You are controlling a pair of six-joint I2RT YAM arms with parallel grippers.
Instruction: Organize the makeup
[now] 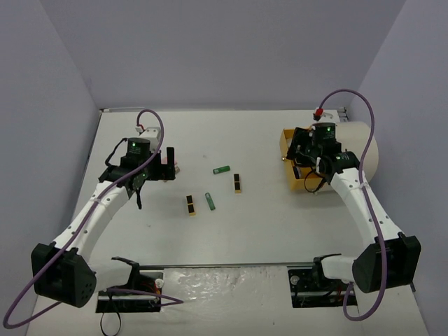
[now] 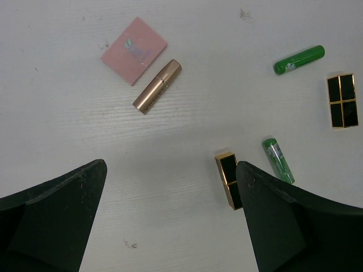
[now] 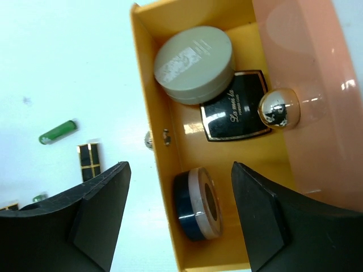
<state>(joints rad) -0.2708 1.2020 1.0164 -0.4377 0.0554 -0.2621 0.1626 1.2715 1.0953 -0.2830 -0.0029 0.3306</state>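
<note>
My left gripper [image 2: 170, 170] [image 1: 170, 162] hangs open over the table with nothing between its fingers. Ahead of it lie a pink palette [image 2: 134, 50] and a rose tube [image 2: 157, 86]. To their right are two green tubes [image 2: 299, 59] [image 2: 278, 160] and two black-gold lipsticks [image 2: 342, 101] [image 2: 228, 175]. My right gripper [image 3: 180, 170] [image 1: 302, 157] is open above the orange drawer [image 3: 148, 85]. A blue compact [image 3: 198, 203] stands on edge there, free of both fingers. A pale green compact [image 3: 194, 64] and a black compact [image 3: 235, 113] lie deeper in.
The cream drum [image 1: 364, 150] stands at the right rear, its orange drawer [image 1: 287, 150] pulled out toward the table's middle. A peach drawer front with a silver knob [image 3: 278, 109] overhangs the open drawer. Grey walls close in the table at the back and sides.
</note>
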